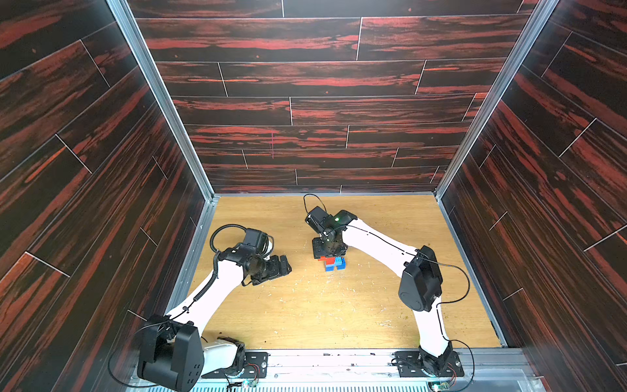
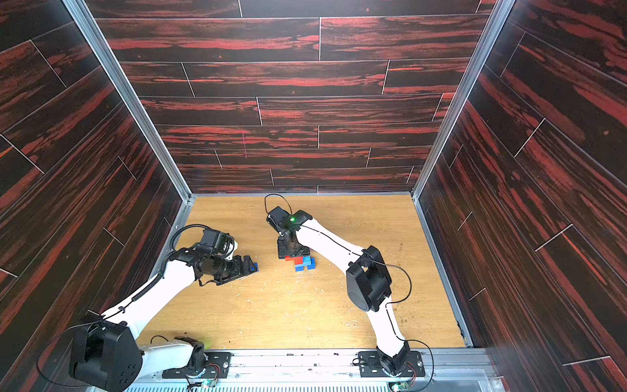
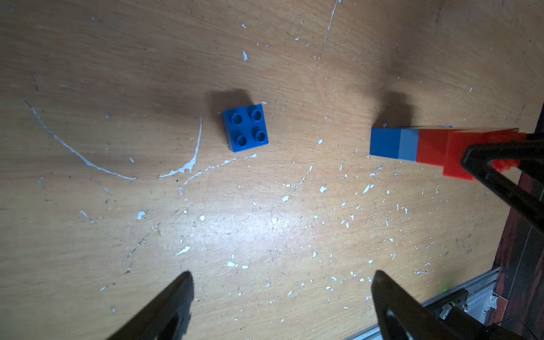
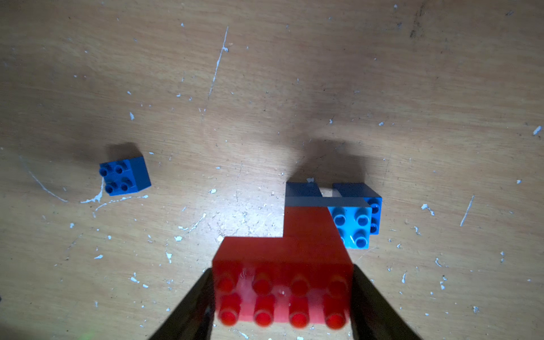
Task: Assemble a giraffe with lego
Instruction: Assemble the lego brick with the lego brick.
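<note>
I count six studded plastic bricks. Five are joined as the giraffe (image 1: 334, 263), standing lower middle in both top views: two dark blue legs, a light blue body and two glossy red blocks. One square four-stud dark blue brick (image 3: 245, 128) lies loose. My right gripper (image 4: 282, 291) clamps the giraffe's long red top, and my left gripper (image 3: 282, 276) hangs spread wide over the scratched wooden table (image 3: 117, 73).
</note>
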`<state>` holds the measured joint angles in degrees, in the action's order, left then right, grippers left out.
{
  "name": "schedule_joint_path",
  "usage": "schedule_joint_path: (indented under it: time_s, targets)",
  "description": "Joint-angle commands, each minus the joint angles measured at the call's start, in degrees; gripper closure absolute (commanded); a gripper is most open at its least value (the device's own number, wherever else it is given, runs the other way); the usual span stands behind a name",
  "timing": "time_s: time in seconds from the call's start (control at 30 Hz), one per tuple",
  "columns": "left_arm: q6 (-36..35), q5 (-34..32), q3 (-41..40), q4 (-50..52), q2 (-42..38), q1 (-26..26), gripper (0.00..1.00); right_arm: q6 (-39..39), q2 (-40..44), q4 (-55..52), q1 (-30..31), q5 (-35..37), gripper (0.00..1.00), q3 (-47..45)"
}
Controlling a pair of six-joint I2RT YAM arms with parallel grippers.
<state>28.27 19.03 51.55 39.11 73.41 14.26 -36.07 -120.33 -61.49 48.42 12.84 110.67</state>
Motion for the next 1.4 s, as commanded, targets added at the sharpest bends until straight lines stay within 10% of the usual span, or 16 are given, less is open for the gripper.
schedule_joint_path:
  time_s: [0.0, 1.37]
  targets:
    - [-0.48, -0.57, -0.05, 0.81, -0.47, -0.24, 0.05, 0.48, -2.43, -4.34, -0.17, -0.57, 0.57, 0.54]
    - [-0.17, -1.57, 0.38, 0.78, 0.32, -0.29, 0.05, 3.31, 4.87, 1.65, -0.22, 2.36, 0.03, -2.24]
